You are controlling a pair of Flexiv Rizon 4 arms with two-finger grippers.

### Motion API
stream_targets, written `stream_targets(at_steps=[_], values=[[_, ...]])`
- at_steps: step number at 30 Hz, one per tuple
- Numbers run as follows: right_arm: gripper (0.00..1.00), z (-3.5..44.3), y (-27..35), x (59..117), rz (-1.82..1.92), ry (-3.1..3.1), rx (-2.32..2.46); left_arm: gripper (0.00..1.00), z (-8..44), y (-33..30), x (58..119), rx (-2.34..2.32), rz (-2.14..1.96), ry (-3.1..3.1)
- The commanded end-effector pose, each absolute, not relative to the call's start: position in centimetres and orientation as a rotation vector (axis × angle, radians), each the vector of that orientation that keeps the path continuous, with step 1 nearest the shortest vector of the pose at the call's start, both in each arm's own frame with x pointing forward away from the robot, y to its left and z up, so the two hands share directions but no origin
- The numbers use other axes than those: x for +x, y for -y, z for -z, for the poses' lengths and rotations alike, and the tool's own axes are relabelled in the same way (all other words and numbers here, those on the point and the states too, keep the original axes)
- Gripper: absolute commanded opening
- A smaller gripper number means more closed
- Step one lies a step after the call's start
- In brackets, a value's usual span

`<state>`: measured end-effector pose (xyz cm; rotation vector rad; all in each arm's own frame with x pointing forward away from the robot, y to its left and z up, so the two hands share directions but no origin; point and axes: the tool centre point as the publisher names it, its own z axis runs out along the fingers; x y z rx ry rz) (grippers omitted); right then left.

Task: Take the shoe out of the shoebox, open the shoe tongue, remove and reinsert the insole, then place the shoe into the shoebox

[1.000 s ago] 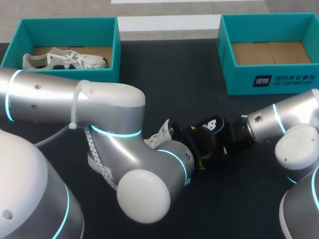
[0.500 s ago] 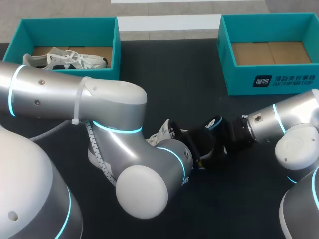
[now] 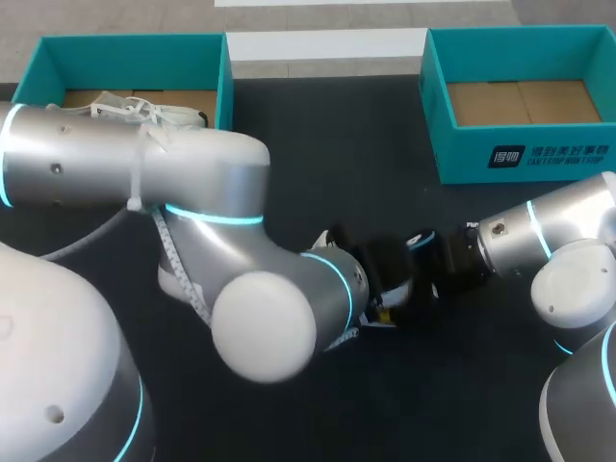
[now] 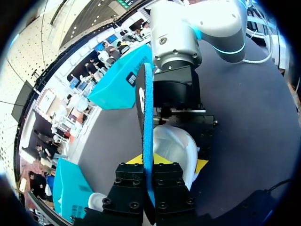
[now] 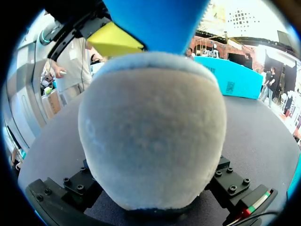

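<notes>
A white shoe lies on the dark table with its heel toward my right arm; in the head view my left arm hides most of it. My right gripper is shut on the shoe's heel, with fingers on both sides. A blue-edged insole stands on edge above the shoe. My left gripper is shut on its near end. In the right wrist view the insole rises just over the heel, with a yellow tip of the left gripper beside it. Only a sliver of the insole shows in the head view.
A teal shoebox at the back left holds another white shoe. A second teal shoebox at the back right shows only its cardboard floor. My left arm spans the table's left and middle.
My left gripper has shut on the insole. The left arm has swung up and back, covering more of the left box, and the insole has turned from lying flat to standing on edge.
</notes>
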<state>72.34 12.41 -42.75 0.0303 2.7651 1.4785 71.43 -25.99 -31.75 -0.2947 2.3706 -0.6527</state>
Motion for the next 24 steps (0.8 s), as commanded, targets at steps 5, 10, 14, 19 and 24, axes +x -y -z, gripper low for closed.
stream_targets(at_steps=[5, 10, 14, 19, 24], values=[[0.00, 43.3, -12.8, 72.5, -1.475, -2.765, 0.032, 0.00, 29.7, 25.2, 71.8, -0.250, 0.725, -2.495], [0.00, 43.3, -12.8, 72.5, -1.475, -2.765, 0.032, 0.00, 28.6, 25.4, 71.4, -0.156, 0.803, -2.573], [0.00, 43.3, -12.8, 72.5, -1.475, -2.765, 0.032, 0.00, 27.8, 25.3, 71.1, -0.078, 0.872, -2.635], [0.00, 43.3, -12.8, 72.5, -1.475, -2.765, 0.032, 0.00, 27.5, 25.3, 70.9, -0.067, 0.869, -2.649], [0.00, 43.3, -12.8, 72.5, -1.475, -2.765, 0.032, 0.00, 27.5, 25.4, 70.7, -0.082, 0.892, -2.677]])
